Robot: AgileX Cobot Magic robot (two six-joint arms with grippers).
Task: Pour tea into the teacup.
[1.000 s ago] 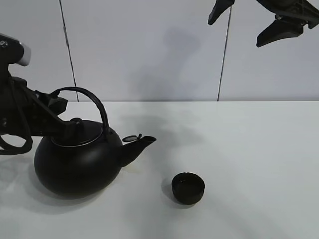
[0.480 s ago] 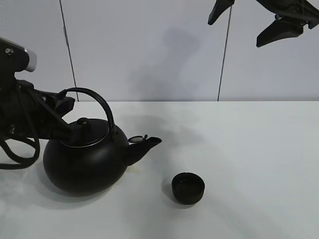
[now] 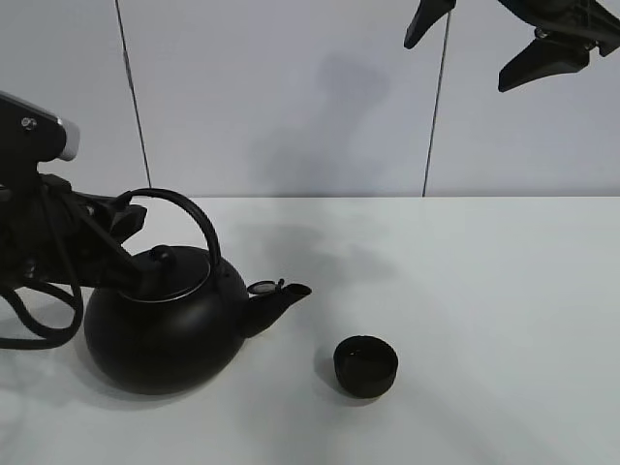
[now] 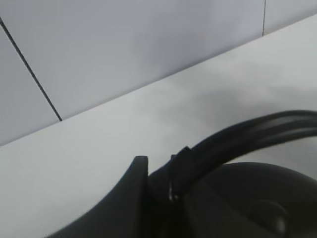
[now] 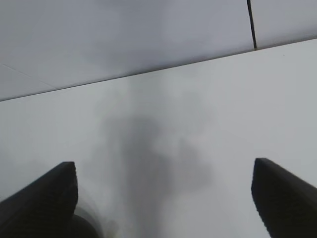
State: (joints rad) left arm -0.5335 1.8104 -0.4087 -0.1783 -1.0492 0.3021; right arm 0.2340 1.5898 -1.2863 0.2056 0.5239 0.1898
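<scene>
I see the teacup (image 3: pixel 366 365) on the white table (image 3: pixel 504 320), just right of the kettle's (image 3: pixel 165 325) spout. My left tool (image 3: pixel 131 242) grips the kettle handle (image 4: pixel 233 141). My right tool (image 3: pixel 484 44) hangs spread apart, high above, well clear.

The white desk (image 3: pixel 484 291) has two things sitting on it. A big round black kettle (image 3: pixel 165 320) is on the left side. A small black teacup (image 3: pixel 365 365) stands near the kettle's spout, not touching it. Both stand upright.
</scene>
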